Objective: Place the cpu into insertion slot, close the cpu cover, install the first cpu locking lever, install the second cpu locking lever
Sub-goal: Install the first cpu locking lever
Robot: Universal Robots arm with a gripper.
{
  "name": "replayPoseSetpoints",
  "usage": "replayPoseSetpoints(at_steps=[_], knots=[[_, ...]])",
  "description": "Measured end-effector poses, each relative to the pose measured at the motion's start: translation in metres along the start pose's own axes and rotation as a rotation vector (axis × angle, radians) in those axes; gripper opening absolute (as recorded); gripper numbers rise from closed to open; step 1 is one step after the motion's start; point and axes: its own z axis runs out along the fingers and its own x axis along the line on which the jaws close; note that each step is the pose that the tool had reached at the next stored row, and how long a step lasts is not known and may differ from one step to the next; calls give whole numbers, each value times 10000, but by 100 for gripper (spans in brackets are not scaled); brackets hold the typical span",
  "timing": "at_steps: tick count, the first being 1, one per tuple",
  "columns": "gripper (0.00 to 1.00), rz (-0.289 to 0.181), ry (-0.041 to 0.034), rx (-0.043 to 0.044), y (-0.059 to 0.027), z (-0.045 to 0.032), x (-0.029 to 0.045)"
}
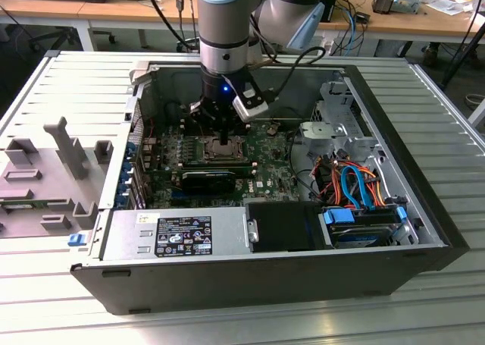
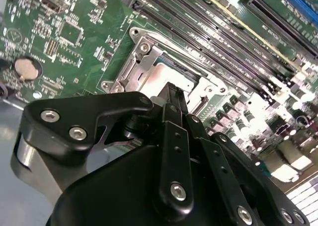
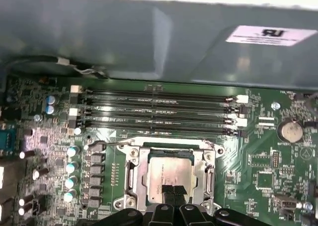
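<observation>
black hand [image 3: 173, 195], fingers seemingly pinched narrow, touches cpu [image 3: 169, 174] seated in insertion slot [image 3: 133, 174].

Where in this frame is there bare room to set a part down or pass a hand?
Free: the ribbed metal table on either side of the computer case. Crowded: the grey fixture blocks at the exterior view's left, the cable bundle and drive, and the motherboard, where the gripper sits over the cpu.

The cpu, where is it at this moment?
The cpu sits in the insertion slot in both wrist views, beside the memory slots, under the gripper.
</observation>
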Motion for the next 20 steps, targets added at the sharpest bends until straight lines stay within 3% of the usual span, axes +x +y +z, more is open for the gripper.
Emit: replayPoseSetpoints(at_steps=[2, 4, 5, 6, 7, 11, 20], knots=[[11, 301, 2, 6, 0, 2, 0], [11, 890, 6, 18, 0, 5, 0], [11, 892, 5, 12, 1, 7, 2], [11, 892, 5, 13, 5, 4, 148], [11, 893, -11, 14, 15, -14, 234], [11, 892, -64, 12, 41, -176, 297], [11, 894, -195, 10, 81, -230, 490]])
